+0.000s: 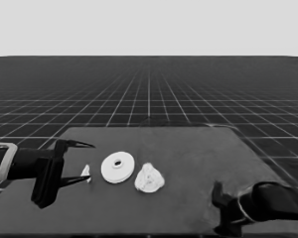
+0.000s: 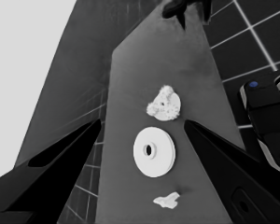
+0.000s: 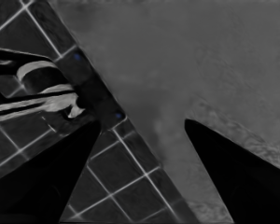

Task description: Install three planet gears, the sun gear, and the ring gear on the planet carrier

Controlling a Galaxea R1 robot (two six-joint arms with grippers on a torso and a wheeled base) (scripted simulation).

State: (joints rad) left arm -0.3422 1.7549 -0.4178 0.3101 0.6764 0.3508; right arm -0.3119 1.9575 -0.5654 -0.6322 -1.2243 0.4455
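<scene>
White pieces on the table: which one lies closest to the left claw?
The thin white piece, small and flat, by the left gripper; both round parts lie farther right.

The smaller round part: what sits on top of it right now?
Toothed gears lie on the smaller round part, covering most of it; their exact count cannot be told. The larger round part lies apart beside it, not yet on top.

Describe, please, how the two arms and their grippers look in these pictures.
Both arms are black near the gripper. The left arm carries a pale grey band farther back. The left gripper has two long, pointed black fingers. The right gripper is a dark, blocky shape on a rounded black arm with a thin pale ring.
</scene>
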